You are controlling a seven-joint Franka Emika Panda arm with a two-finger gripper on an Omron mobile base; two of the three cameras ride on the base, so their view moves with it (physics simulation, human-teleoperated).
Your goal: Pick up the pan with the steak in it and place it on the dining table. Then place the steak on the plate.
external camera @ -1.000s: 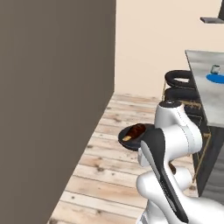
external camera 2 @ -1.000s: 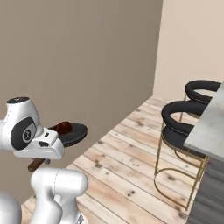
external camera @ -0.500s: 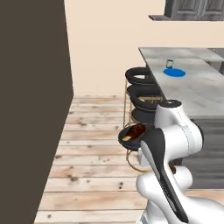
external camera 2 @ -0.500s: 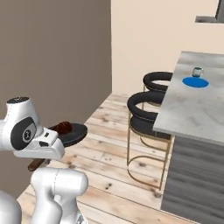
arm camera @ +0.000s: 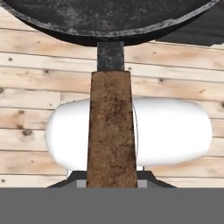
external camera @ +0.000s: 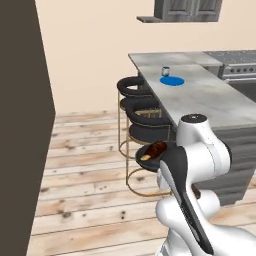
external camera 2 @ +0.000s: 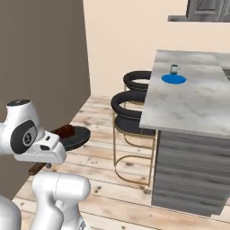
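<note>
The black pan (external camera: 150, 155) hangs in the air in front of the arm, level, over the wooden floor. The reddish-brown steak (external camera: 156, 148) lies inside it, seen also as the steak (external camera 2: 66, 130) in the pan (external camera 2: 76, 137). My gripper (arm camera: 111, 179) is shut on the pan's brown handle (arm camera: 111, 135), and the pan's dark inside (arm camera: 109, 17) is at the top of the hand view. The dining table (external camera: 210, 95) of grey marbled stone stands ahead to the right, apart from the pan. The blue plate (external camera: 172, 80) lies near the table's far end, also seen as the plate (external camera 2: 174, 79).
A small teal-banded mug (external camera: 165, 70) stands just behind the plate. Black round stools (external camera: 145, 107) on gold frames line the table's left side. A dark wall (external camera: 22, 125) rises on the left. A stove (external camera: 240, 62) is at the far right.
The whole picture has shifted: the base has turned and the table, stools and plate now sit closer and more central. The pan with the steak stays held the same way.
</note>
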